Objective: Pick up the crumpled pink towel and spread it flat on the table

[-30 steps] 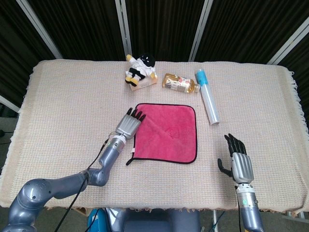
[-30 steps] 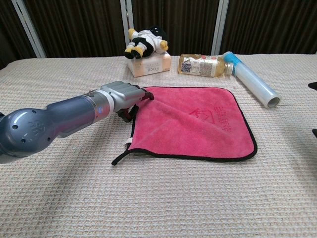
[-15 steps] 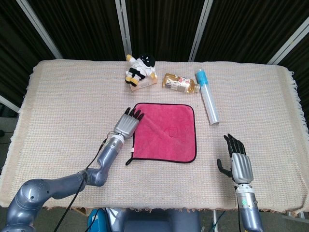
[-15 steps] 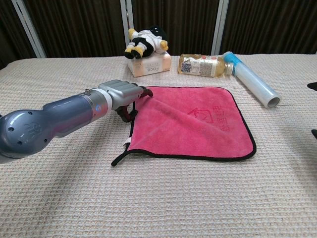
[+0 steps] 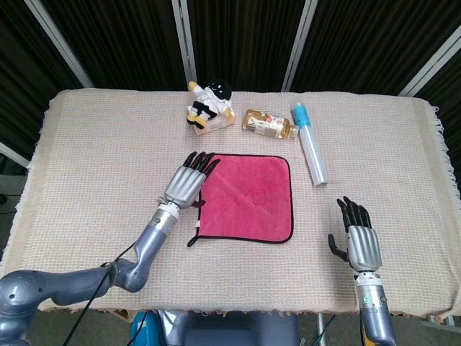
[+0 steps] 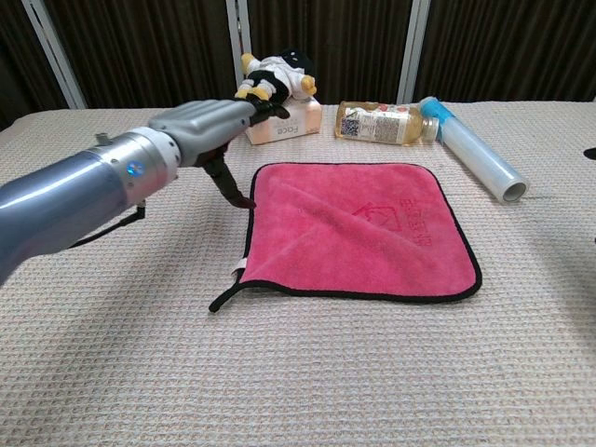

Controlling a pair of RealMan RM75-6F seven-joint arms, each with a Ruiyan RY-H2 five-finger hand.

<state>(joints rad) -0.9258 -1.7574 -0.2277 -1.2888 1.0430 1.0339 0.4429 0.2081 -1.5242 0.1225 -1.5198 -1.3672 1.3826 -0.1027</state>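
Note:
The pink towel (image 5: 248, 196) (image 6: 358, 230) with a black border lies spread flat in the middle of the table, a black loop trailing from its near left corner. My left hand (image 5: 189, 182) (image 6: 209, 121) hovers open above the towel's left edge, fingers extended, holding nothing. My right hand (image 5: 358, 238) is open over the table's near right side, well away from the towel; the chest view shows only a dark sliver of it at the right edge.
A plush toy (image 5: 209, 101) sits on a small box (image 6: 282, 120) at the back. Beside it lie an amber bottle (image 5: 268, 124) (image 6: 384, 122) and a clear tube with a blue cap (image 5: 310, 143) (image 6: 473, 149). A woven beige cloth (image 5: 94, 158) covers the table.
My left hand has lifted off the towel's far left corner and risen, its fingers spreading. The towel stays flat. My right hand has barely moved.

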